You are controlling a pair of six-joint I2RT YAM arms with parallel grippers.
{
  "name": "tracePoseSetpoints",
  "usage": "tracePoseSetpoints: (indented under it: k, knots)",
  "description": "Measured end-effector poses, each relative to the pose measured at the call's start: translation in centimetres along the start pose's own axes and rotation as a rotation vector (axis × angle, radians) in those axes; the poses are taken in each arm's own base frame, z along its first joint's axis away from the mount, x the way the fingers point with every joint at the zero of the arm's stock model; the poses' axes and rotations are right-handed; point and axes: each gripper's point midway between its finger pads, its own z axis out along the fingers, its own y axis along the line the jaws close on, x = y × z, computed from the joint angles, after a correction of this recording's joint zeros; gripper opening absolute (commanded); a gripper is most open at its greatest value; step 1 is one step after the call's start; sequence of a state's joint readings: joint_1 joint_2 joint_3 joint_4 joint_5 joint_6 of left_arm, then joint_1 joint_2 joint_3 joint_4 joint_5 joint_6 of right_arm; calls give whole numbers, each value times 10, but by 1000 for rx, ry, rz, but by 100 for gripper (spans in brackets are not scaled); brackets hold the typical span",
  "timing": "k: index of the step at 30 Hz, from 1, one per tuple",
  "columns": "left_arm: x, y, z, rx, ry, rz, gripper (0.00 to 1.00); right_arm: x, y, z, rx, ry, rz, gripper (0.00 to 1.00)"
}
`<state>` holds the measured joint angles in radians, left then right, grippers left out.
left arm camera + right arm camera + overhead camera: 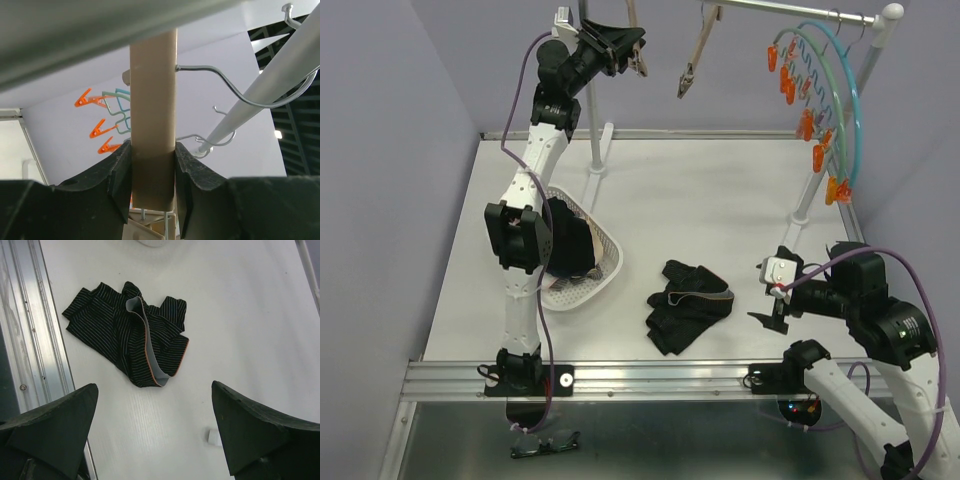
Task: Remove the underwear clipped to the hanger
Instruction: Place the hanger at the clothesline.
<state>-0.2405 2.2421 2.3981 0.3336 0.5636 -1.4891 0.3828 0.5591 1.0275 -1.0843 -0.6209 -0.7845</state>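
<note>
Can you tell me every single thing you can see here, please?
black pinstriped underwear with a grey waistband: one, black, crumpled on the table near its front edge.
black cloth: a heap, count unclear, black, in the basket.
white plastic mesh basket: one, white, left side of the table.
beige wooden hanger bar: one, beige, up by the rail.
beige clip piece: one, beige, dangling below the rail.
curved wire hangers with orange clips: two, green and blue, right end of the rail.
grey metal rail: one, grey, across the top.
white table: one, white, under everything.
left gripper: one, black, shut on the hanger bar.
right gripper: one, black, open above the table.
</note>
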Motion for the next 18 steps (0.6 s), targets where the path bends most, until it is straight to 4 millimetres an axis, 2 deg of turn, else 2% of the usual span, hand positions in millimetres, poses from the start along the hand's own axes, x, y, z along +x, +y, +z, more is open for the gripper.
tracePoseSetpoints:
  k: [11,12,14,15,16,17,18]
  knots:
    - [0,-2,0,4,-2,5,1,4,5,1,-7,-6,8,100]
    - [0,-2,0,4,-2,5,9,4,5,1,-7,-7,8,100]
    - [0,-2,0,4,0,8,19,3,5,1,-7,-9,7,100]
    - [0,-2,0,3,0,8,28,3,5,1,-7,-9,7,100]
    - [0,-1,0,1,0,11,32,3,5,1,-6,-10,6,100]
    - [1,-2,-2,-1,0,13,41,3,5,0,-5,-10,6,100]
    - [1,-1,-2,-4,-1,13,45,3,5,0,-5,-11,5,100]
